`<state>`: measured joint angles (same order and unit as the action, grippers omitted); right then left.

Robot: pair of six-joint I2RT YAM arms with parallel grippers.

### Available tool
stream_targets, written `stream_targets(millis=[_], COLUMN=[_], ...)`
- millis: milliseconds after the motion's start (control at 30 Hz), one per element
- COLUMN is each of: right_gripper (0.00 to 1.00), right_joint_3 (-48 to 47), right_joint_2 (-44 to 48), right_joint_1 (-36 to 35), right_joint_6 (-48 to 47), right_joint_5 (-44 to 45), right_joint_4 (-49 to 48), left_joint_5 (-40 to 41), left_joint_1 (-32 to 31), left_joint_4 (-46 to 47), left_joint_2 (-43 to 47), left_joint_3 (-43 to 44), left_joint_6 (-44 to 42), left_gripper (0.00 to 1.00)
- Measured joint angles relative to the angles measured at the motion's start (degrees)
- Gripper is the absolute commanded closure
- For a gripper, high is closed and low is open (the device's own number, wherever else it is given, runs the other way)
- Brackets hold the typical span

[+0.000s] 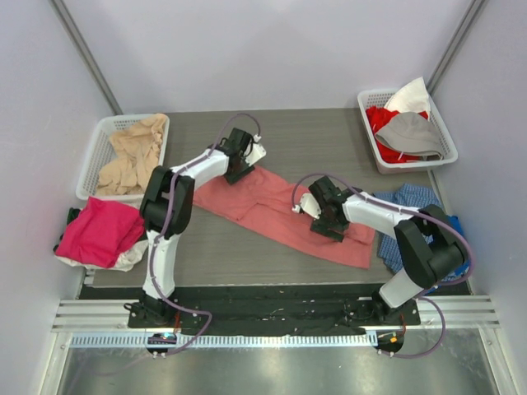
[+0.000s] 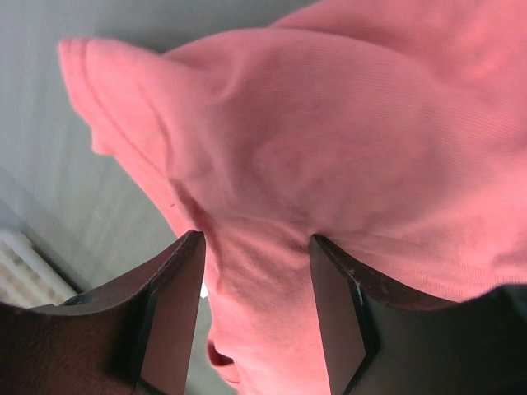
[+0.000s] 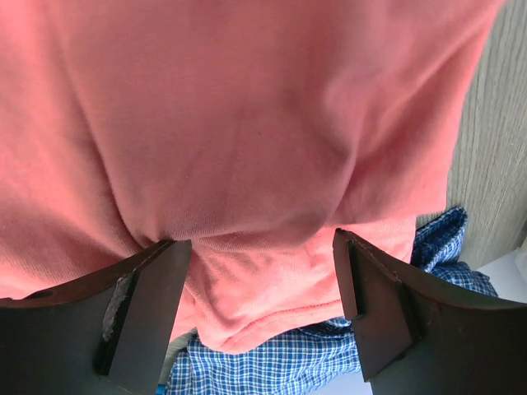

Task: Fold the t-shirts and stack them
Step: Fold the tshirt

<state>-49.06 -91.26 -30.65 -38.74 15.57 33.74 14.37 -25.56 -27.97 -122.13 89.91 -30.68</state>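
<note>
Left gripper (image 2: pixel 255 243): jaws spread, tips pressed into the salmon t-shirt (image 1: pixel 268 210), a fold bulging between them. Right gripper (image 3: pixel 259 243): jaws wide, tips down on the same shirt. Shirt lies mid-table (image 1: pixel 329 140), running 10 to 4 o'clock. Blue checked cloth (image 1: pixel 409 200) meets its 4 o'clock end.

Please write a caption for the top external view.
Left gripper and right gripper over a salmon-red cloth t-shirt spread on the grey table.

salmon-red shirt (image 1: pixel 272 210) lies diagonally across table (image 1: pixel 247 255), magenta shirt (image 1: pixel 99 230) heaped left, beige shirt (image 1: pixel 132 152) in left basket (image 1: pixel 97 141), red shirt (image 1: pixel 385 123), grey hat (image 1: pixel 416 136) in right basket (image 1: pixel 368 102)
</note>
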Motion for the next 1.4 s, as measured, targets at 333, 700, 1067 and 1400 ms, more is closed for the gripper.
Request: stream_targets(millis=[333,700,1067,1400], right_gripper=[0.2,0.2,0.2,0.2], right_joint_3=[-6.0,-13.2,-15.1,-15.3], right_joint_2=[-5.0,-9.7,-10.5,-10.7], right_joint_1=[-0.3,-3.9,-12.8,-18.6], right_joint_6=[-0.2,1.2,4.7,8.3], right_joint_5=[-1.4,-4.7,-10.3,-13.6], right_joint_4=[2.8,2.7,1.6,0.4], left_joint_5=[-0.7,-1.0,-1.6,-1.7], left_joint_1=[1.7,4.2,3.8,1.7], left_joint_4=[-5.5,-6.2,0.9,8.8], left_joint_2=[-15.2,-24.8,-26.2,-29.3], left_joint_3=[25.1,40.8,40.9,42.5], left_joint_6=[-0.2,-3.4,-8.8,-13.7], left_gripper=[0.41,0.41,0.41,0.44])
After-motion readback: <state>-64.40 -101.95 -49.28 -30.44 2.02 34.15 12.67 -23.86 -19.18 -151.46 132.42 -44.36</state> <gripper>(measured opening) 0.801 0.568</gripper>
